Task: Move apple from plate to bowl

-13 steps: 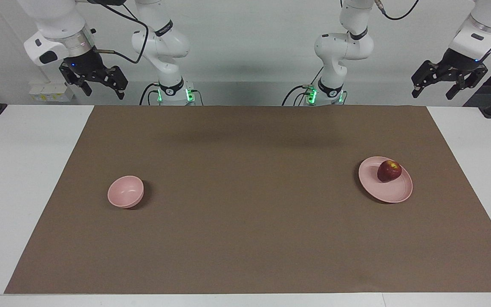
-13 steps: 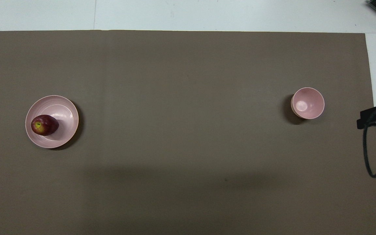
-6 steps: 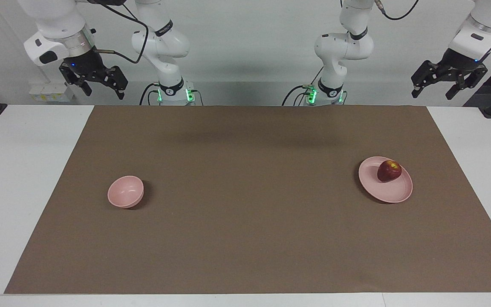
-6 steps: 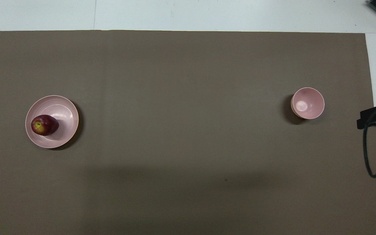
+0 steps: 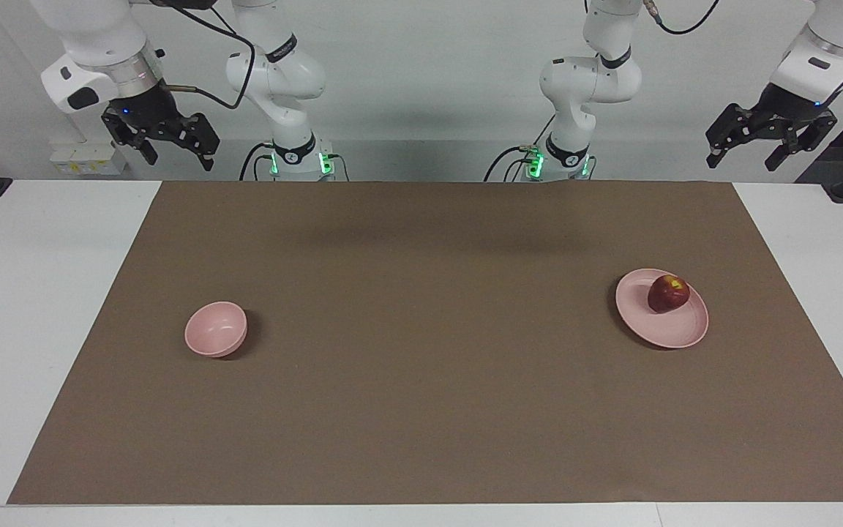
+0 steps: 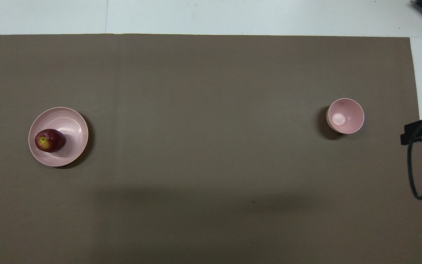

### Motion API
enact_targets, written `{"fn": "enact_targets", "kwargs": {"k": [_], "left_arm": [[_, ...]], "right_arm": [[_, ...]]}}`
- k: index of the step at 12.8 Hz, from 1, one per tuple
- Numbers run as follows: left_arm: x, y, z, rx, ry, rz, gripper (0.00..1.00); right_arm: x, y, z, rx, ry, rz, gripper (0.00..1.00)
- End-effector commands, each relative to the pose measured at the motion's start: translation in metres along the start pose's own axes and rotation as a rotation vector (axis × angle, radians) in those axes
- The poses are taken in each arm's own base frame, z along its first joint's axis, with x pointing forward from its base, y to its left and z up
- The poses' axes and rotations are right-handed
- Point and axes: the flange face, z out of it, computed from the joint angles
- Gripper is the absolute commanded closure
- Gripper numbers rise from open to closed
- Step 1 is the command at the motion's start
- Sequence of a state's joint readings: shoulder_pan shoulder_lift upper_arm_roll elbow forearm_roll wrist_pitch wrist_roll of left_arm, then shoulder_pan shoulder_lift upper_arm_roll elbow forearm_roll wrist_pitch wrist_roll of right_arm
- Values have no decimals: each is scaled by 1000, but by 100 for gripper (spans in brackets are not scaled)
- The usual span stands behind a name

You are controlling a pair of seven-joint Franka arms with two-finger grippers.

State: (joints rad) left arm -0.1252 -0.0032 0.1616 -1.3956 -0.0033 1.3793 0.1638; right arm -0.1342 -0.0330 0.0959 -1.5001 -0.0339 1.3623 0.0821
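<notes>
The apple (image 6: 50,140) hides part of the plate (image 6: 72,126); both arms' upper links are cut off.

I cannot read any text, label, brand, number or sign in either view. The white robot arm casings (image 5: 275,66) carry no lettering that I can make out, and the small markings on the dark bands around their joints are too small for me to read. The brown mat (image 5: 436,337) on the white bench (image 5: 34,293) is plain, with nothing printed on it. The white box on the wall (image 5: 88,157), toward the right arm's end, has small yellow labels, but I cannot read them.
</notes>
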Motion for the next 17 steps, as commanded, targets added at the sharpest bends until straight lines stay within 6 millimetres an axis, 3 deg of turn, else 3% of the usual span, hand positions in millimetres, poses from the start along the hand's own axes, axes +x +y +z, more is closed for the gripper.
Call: {"fn": "enact_targets", "kwargs": {"k": [1, 10, 13, 17], "left_arm": [[-7, 2, 0, -9, 7, -3, 0], [0, -4, 7, -2, 66, 8, 0], [6, -16, 34, -3, 71, 9, 0], [20, -23, 96, -4, 93, 17, 0]], "right_arm": [[-5, 2, -2, 19, 2, 0, 0], [-5, 2, -3, 19, 3, 0, 0], [-5, 2, -2, 19, 2, 0, 0], [-5, 2, -2, 19, 2, 0, 0]]}}
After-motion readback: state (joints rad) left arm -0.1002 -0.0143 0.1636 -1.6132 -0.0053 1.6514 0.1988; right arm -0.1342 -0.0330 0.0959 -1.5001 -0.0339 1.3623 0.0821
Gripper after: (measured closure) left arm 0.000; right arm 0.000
